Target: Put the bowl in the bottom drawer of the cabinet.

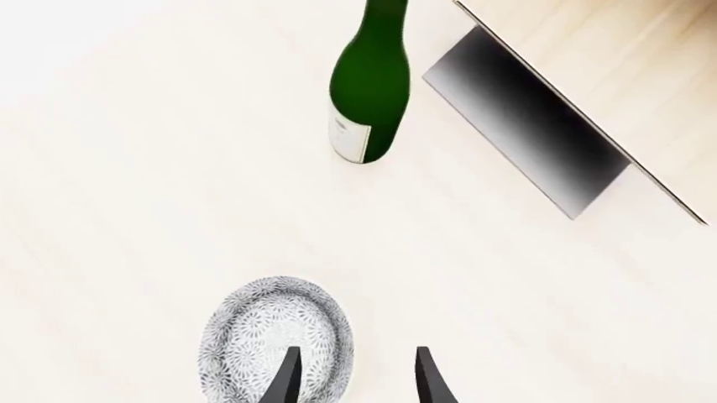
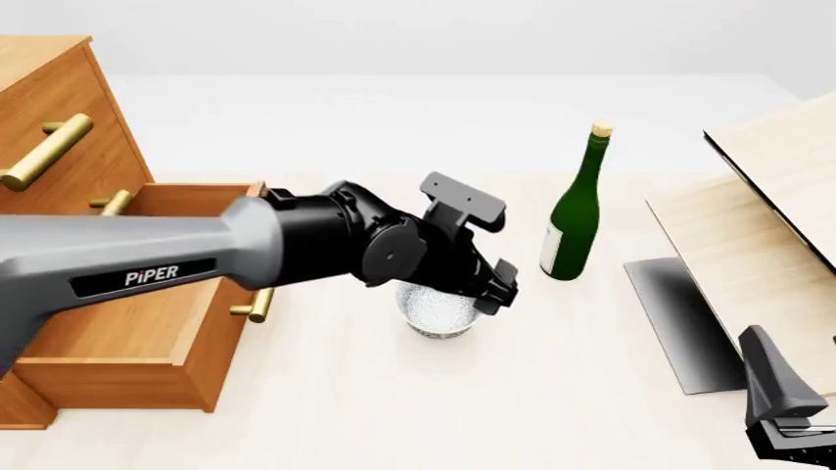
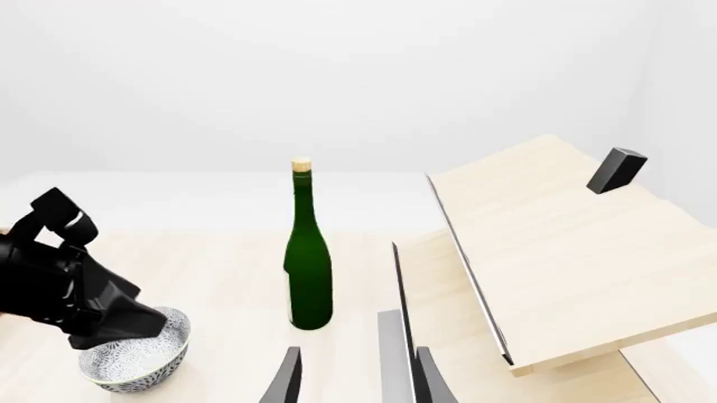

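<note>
Bottom drawer (image 2: pixel 131 323) of the cabinet (image 2: pixel 53 108) already pulled out, interior bare as far as the front view shows. That part done.

Bowl (image 2: pixel 438 311) not yet moved: upright on the counter (image 2: pixel 392 411), directly beneath the left hand (image 2: pixel 490 286), rim just under the fingertips. In the left wrist view, one finger tip (image 1: pixel 285 378) over the bowl's inside, the other outside the rim over bare counter, so apparently straddling the wall nearest the bottle. Left hand spread, fingers apart with a clear gap; no pinch on the rim yet. Cannot tell whether either finger touches the porcelain.

Green bottle (image 2: pixel 573 211) standing beyond the left hand and off to its right, near but apart from the bowl. Pale boards (image 2: pixel 770 196) further right again.

Right hand (image 2: pixel 784 411) low at the near right edge, well apart from the bowl, idle. Fingers apart in its own wrist view, nothing between them.

Left to do, by judgement: close on the rim, lift, carry across to the hand's left over the open drawer, lower inside, release. Roughly early-to-middle: opening finished, grasp pending, transfer untouched.
</note>
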Robot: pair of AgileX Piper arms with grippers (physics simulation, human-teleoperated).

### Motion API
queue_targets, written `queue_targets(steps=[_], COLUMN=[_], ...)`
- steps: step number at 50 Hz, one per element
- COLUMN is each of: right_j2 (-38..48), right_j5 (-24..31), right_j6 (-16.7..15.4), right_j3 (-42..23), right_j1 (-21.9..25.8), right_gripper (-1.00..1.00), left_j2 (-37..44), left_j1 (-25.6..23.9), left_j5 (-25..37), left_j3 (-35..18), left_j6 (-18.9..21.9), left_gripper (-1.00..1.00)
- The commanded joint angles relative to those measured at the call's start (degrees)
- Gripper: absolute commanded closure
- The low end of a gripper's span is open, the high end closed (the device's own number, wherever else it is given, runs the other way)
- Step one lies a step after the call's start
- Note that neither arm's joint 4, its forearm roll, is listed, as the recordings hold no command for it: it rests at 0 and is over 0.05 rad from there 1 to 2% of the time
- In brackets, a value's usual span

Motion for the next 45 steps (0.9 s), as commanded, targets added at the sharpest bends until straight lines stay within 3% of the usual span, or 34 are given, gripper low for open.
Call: queue_targets(steps=[1, 45], right_j2=[-0.01, 0.01], right_j5=[0.00, 0.00], right_j6=[0.00, 0.00], right_j3=[0.00, 0.00], right_j1=[0.01, 0.00], right_gripper=[-1.00, -1.00], left_j2=[1.43, 6.67], left_j1=[-0.09, 1.35], left_j5=[-0.50, -2.56], left_j3=[-0.26, -1.08], left_j6=[-0.84, -3.39], left_gripper=[-1.00, -1.00])
